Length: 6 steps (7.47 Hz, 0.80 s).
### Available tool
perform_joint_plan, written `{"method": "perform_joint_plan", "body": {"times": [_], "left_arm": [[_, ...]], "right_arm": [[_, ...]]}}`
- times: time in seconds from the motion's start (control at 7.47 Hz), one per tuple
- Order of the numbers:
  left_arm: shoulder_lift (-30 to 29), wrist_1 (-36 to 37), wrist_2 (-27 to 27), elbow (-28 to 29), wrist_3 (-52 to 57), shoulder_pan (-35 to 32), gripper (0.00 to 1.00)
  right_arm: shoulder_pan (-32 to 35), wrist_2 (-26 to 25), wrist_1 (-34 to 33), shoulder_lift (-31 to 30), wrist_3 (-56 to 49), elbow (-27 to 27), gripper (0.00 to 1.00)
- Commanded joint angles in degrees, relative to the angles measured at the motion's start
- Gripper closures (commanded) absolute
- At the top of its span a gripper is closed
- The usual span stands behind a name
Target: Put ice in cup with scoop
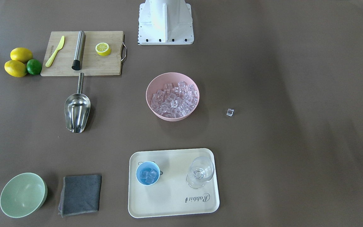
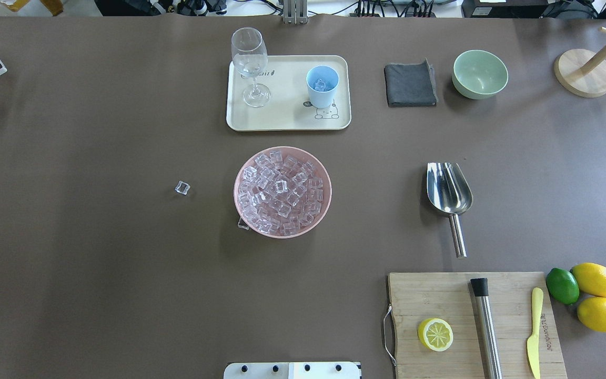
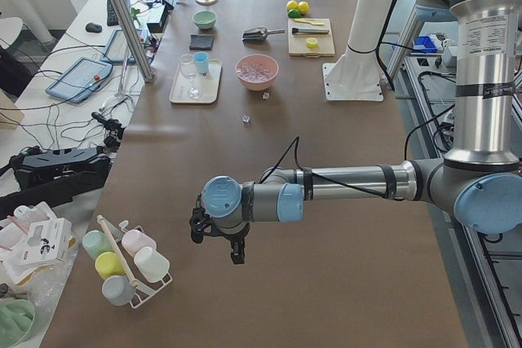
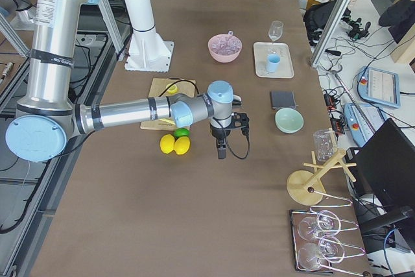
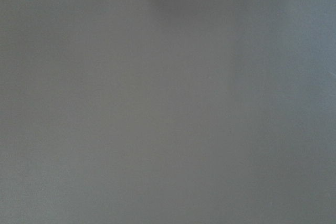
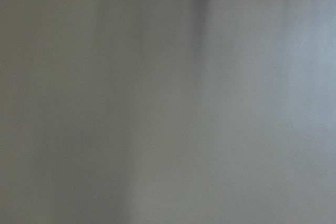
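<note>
The ice (image 2: 282, 192) fills a pink bowl (image 2: 241, 176) at the table's middle. One loose cube (image 2: 182, 188) lies to the bowl's left and another (image 2: 243, 225) touches its near side. The light-blue cup (image 2: 322, 87) stands on a cream tray (image 2: 287, 120) and holds a few cubes (image 1: 148, 176). The steel scoop (image 2: 447, 187) lies empty on the table, right of the bowl, with its handle toward the robot. My left gripper (image 3: 218, 244) hangs over bare table far to the left. My right gripper (image 4: 222, 150) hangs beside the lemons. Both are open.
A stemmed glass (image 2: 250, 66) shares the tray. A cutting board (image 2: 474, 323) holds a half lemon, a steel cylinder and a yellow knife. Lemons and a lime (image 2: 562, 285) lie beside it. A grey cloth (image 2: 411, 84) and a green bowl (image 2: 480, 73) lie at the far right.
</note>
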Motion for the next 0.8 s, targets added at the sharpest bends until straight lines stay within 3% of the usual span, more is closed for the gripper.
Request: {"method": "perform_joint_plan", "body": {"times": [0.0,0.67], "left_arm": [[0.14,0.09,0.36,-0.06,-0.06,-0.29,0.02],[-0.91,3.25,2.37,-0.06,-0.06,-0.65,0.02]], "right_arm": [[13.36,8.19,-0.35,-0.66,-13.95,-7.44,0.0],[15.06,7.5,-6.31,0.21,-13.42,-6.49,0.0]]}}
